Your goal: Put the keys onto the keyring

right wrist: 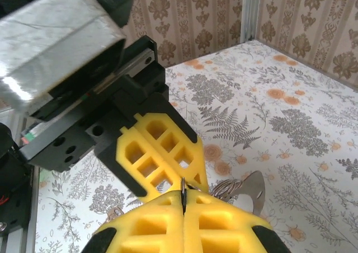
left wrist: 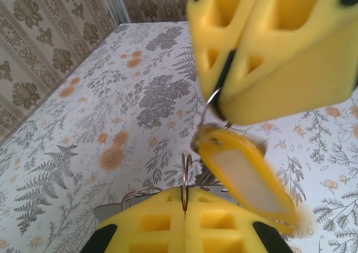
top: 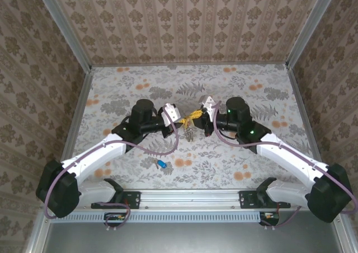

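Both arms meet mid-table (top: 253,152), tips nearly nose to nose. L gripper (top: 177,116) is closed tight, pads (left wrist: 151,225) pressed together w/ a thin wire loop of the ring (left wrist: 185,173) pinched upright in the seam. R gripper (top: 208,105) is also closed. In L wrist cam it sits above and just beyond my L tips, pads (left wrist: 291,57) together on a thin wire curving out below them. Can't tell if that wire is the same loop as the one in L. Yellow key (left wrist: 241,177) hangs off that wire, tilted, its tag w/ a pale window, dangling between the two grippers and just over my L pads. From the top cam the yellow key (top: 193,115) is between the tips, off the table, w/ a small grey metal tangle (top: 190,132) drooping under it. R wrist cam: my R pads (right wrist: 224,228) shut on a thin dark edge, L gripper (right wrist: 187,169) right against them from upper left. A flat metal piece (right wrist: 254,188) and some wire coils stick out to the right of the pinch, too blurry to ID. Blue key (top: 162,164) lies flat on the table near the front rail, beside the L arm, well apart from both grippers and the ring.
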You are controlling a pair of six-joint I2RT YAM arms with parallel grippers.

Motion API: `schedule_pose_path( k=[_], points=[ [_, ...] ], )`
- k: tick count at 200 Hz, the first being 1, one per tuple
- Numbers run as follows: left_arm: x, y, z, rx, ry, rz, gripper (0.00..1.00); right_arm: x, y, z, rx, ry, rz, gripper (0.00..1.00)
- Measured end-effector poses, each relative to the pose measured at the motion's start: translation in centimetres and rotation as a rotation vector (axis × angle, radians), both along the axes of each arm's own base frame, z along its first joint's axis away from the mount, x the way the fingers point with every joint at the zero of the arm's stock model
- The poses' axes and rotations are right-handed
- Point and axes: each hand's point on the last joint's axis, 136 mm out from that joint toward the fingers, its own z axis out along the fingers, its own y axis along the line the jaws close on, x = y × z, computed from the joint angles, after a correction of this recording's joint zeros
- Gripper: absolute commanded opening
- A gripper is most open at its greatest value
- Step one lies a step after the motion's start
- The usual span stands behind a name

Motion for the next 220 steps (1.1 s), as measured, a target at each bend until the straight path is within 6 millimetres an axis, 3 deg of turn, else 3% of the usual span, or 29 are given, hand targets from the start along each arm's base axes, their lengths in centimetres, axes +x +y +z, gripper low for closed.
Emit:
schedule_pose_path(
  k=[62,151,220],
  points=[
    [1.3,1.1,0.0,0.016,-0.018,0.036,0.00,-0.6,-0.3,0.3,0.001,-0.025,0.010,0.00],
    [1.2,1.3,-0.1,0.039,-0.023,0.027,0.00,0.5,-2.4,1.3,0.005,-0.071,-0.049,0.00],
    [0.8,1.0,0.8,0.024,-0.033,0.010,0.00,0.9,-2.1,-2.4,-0.113,-0.037,-0.018,0.00]
  ],
)
